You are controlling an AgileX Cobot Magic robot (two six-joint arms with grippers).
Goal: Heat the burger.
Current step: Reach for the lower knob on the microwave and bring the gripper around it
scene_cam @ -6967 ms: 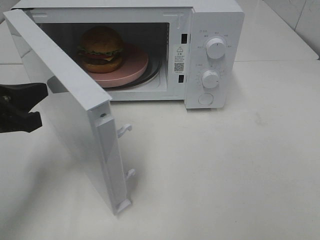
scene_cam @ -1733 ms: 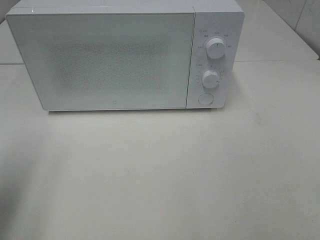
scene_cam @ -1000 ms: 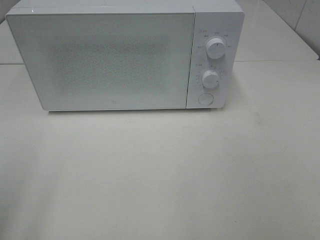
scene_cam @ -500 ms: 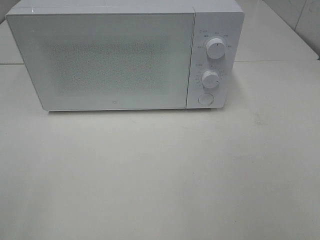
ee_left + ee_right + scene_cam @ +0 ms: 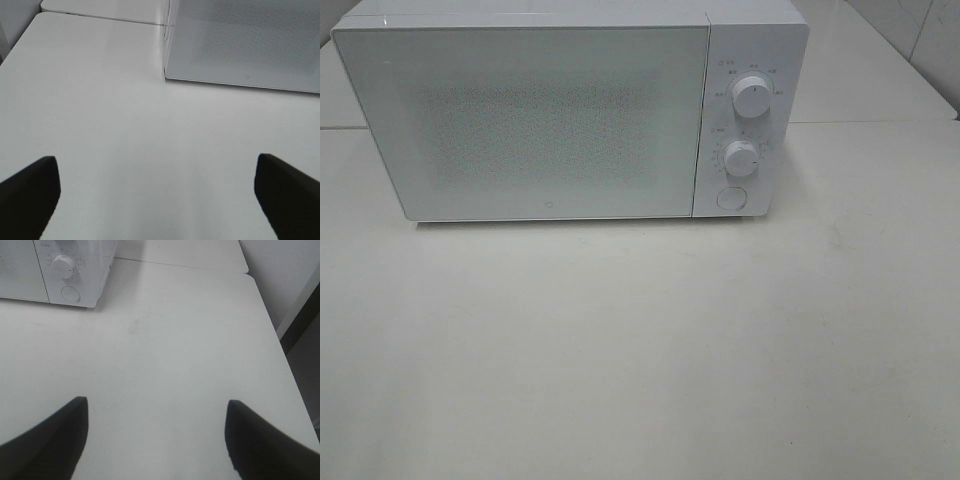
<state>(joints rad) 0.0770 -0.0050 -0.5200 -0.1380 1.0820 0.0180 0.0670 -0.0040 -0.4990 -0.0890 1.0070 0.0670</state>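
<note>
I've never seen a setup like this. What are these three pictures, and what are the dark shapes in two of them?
This is a robot with two arms. One picture comes from a camera mounted high, looking down at a white microwave on a pale table, door shut. The other two come from a camera on each wrist. The dark shapes are the fingers of the left tool and the right tool: both open, over the table, holding nothing. Neither arm shows in the high view.

Your bench is a plain white surface, with a seam crossing it towards the back. One thing stands directly on it: a white microwave, door shut, at the far side.
</note>
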